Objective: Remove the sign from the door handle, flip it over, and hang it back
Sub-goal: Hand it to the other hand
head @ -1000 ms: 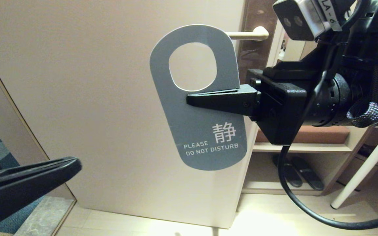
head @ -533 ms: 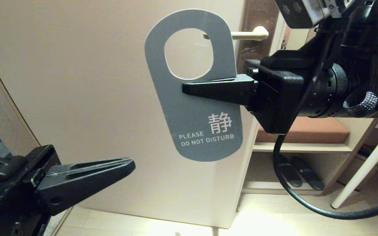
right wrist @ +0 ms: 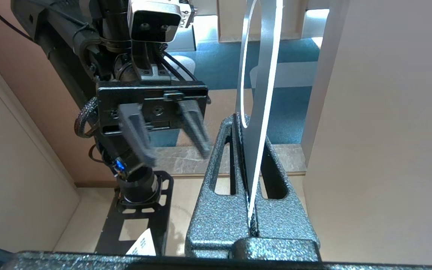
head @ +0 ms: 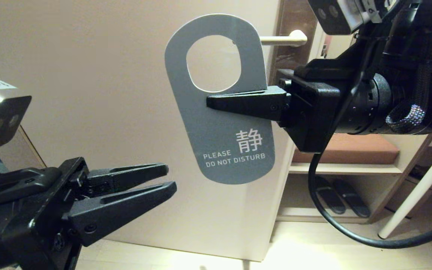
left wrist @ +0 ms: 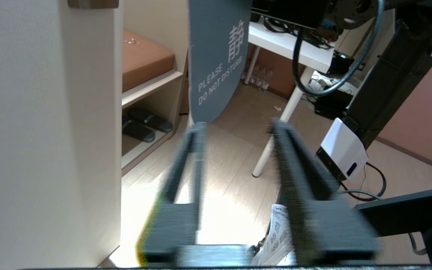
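Now our right gripper [head: 216, 102] reaches in sideways from the right, its fingers pinched tight on the sign [head: 219, 101] just under the oval hole. We hold the sign up in front of the door [head: 88, 93], standing tall, white words facing us, beside the door handle [head: 283, 38]. Our left gripper [head: 171, 179] waits lower left, fingers spread apart.

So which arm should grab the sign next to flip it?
Probably the left: its tool is open, pointing at the sign's free bottom, while the right tool is shut on its middle.
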